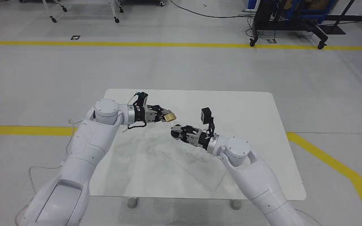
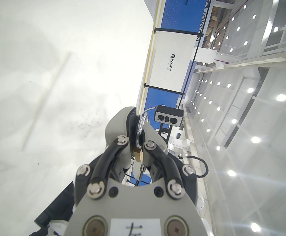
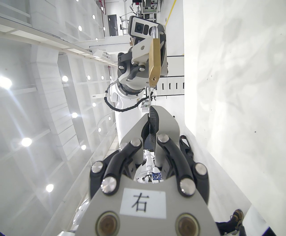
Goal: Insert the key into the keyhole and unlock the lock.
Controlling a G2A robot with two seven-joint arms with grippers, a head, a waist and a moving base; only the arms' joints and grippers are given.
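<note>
Above the table (image 1: 249, 113) hangs a slim brass lock (image 3: 154, 63).

A white label (image 2: 135, 228) with one dark handwritten character is stuck on the housing of the left pincer (image 2: 139, 130). A second label (image 3: 143, 203), with a different single character, is stuck on the right pincer (image 3: 151, 114). Beyond the left pincer, a dark logo and wordmark are printed on a white wall panel (image 2: 176, 51). Large dark lettering is carried on a white band beyond the blue panel (image 2: 176, 12) beside it.
</note>
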